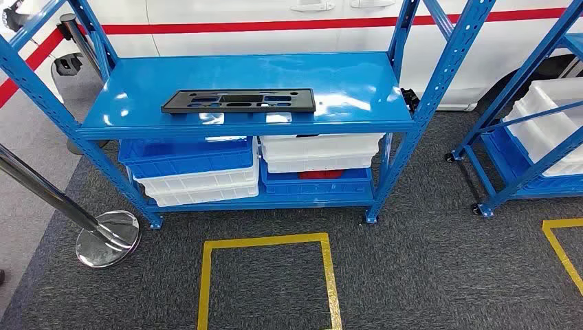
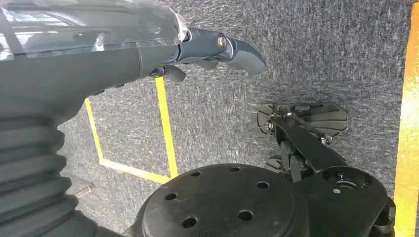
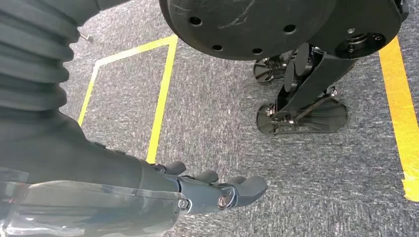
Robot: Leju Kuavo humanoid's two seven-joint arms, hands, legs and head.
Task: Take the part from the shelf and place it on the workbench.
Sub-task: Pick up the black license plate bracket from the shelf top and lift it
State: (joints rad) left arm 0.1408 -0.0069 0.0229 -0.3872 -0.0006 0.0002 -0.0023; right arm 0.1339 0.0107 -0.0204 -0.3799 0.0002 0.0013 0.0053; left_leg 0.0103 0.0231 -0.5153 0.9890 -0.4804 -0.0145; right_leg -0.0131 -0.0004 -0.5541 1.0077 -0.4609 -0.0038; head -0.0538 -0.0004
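Both hands, left hand (image 2: 217, 52) and right hand (image 3: 217, 190), hanging with fingers loosely spread, holding nothing. Best raised evenly toward the part (image 1: 238, 100) atop the shelf (image 1: 357, 75), gripping both ends.

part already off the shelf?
No, the black part lies flat on the blue shelf top, nothing touching it.

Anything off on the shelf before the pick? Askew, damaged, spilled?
Nothing stands out. The black part lies flat on the shelf's top board, roughly square to its front edge. The bins below sit stacked and level. No spill shows. Both hands, left and right, hold nothing.
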